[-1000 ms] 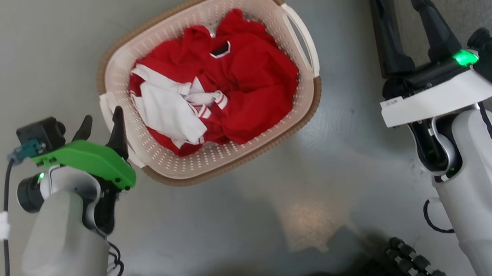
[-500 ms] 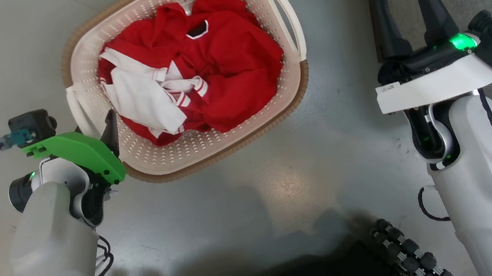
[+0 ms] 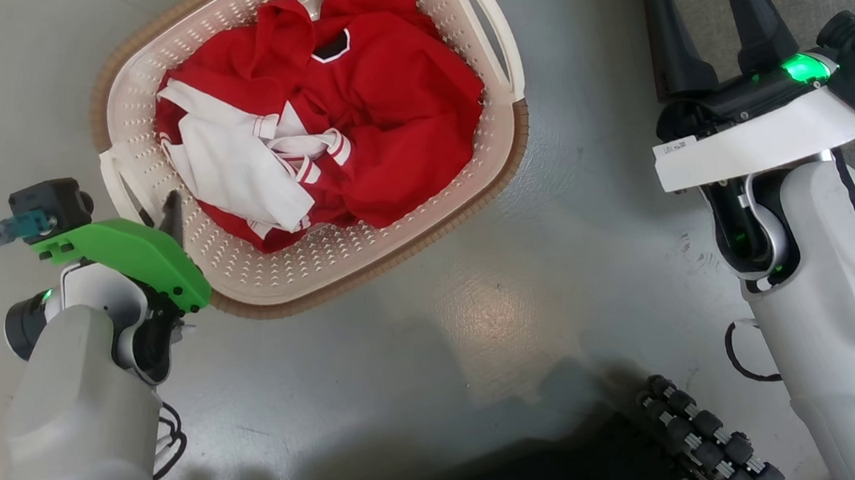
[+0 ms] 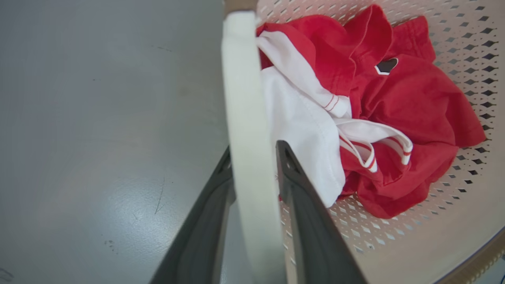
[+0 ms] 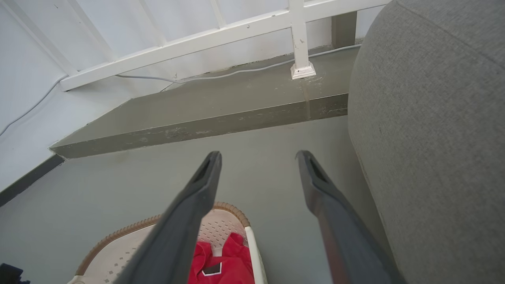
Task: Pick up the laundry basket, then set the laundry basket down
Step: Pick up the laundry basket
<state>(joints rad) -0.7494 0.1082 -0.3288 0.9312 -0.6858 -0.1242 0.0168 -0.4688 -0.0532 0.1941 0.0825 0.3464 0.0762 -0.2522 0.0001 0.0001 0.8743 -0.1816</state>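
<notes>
Since only the left gripper point(image 4: 254, 150) is closing on one loop handle point(image 4: 240, 79), the right gripper point(image 5: 258, 154) spread wide, the laundry basket point(image 3: 333, 259) before the robot could tilt, spilling red clothes point(image 3: 399, 130) onto the floor point(image 3: 483, 306).

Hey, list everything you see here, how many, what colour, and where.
basket: one, cream with brown trim, in front of the robot
red clothes: one heap, red, inside the basket
white garment: one, white with red stripes, on the red clothes
floor: one, grey, below
upholstered piece: one, grey, right of the basket
railing: one, white, at the back
left gripper: one, dark, closing on the basket's handle
right gripper: one, dark, open, right of the basket
</notes>
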